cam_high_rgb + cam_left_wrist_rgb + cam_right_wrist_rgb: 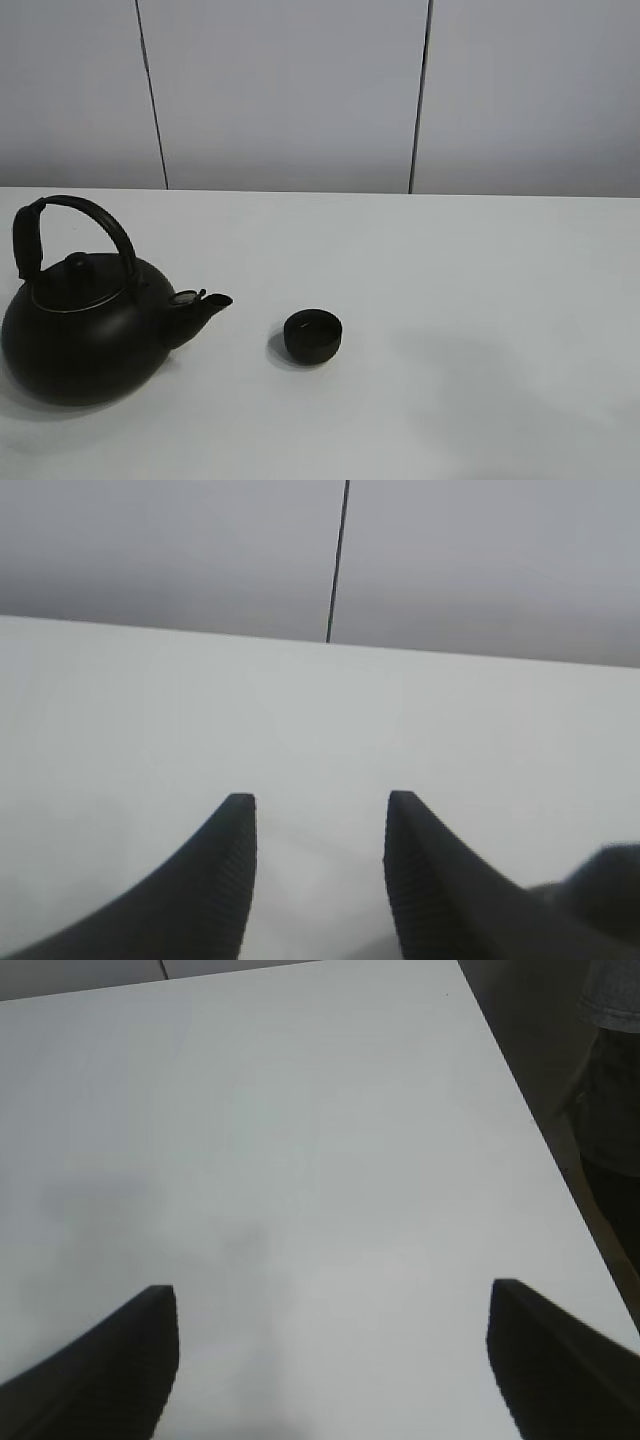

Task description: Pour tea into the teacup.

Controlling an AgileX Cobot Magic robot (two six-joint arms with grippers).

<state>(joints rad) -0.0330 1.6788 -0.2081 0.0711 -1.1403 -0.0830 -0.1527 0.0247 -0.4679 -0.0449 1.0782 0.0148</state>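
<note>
1. From my station I judge the task at its opening step: the kettle [85, 330] stands untouched on the white surface [450, 300], and neither arm appears in the high view.

2. Left hand [320, 815]: its wrist view shows the two fingers set moderately apart with only bare surface between them. It holds nothing. A dark, blurred shape at the frame's corner cannot be identified.

3. Right hand [335, 1305]: fingers spread wide over bare surface near the surface's edge, holding nothing.

4. The teacup [313, 336] sits near the centre of the high view, at roughly 3 o'clock from the kettle, apart from it. The kettle's spout [205, 305] points toward the cup but does not touch it.

5. Containers: the kettle's lid [78, 270] is seated, so its contents are hidden from me. The cup's interior reads dark with a faint glint; I cannot tell whether any liquid is in it.

6. Next move, in my judgement: the left hand, nearer the kettle, needs to reach the arched handle [75, 215], close firmly on it, lift, and tilt the spout over the cup. The right hand may need to steady the cup.
</note>
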